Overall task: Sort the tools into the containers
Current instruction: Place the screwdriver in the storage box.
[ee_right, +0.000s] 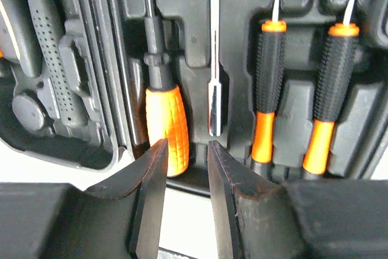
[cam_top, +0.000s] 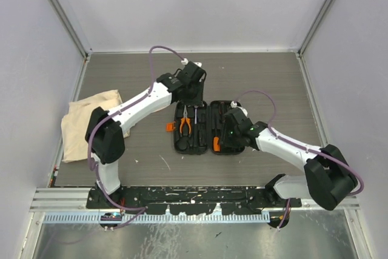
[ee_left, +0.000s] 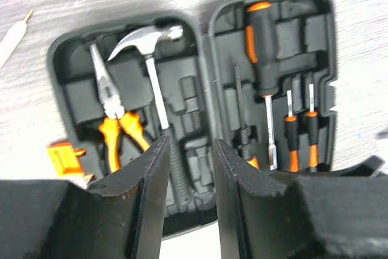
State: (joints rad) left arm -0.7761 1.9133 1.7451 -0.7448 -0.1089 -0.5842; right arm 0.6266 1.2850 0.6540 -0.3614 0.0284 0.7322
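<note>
Hammer (ee_left: 155,86) lengthwise in case (ee_left: 71,98), head far-end.

A grey wood-grain table (cam_top: 260,83) is seen. An open black tool case (cam_top: 203,145) is laid near its middle, a beige cloth bag (cam_top: 82,122) at its left edge, and a thin pale stick (cam_top: 164,162) near the case.
</note>
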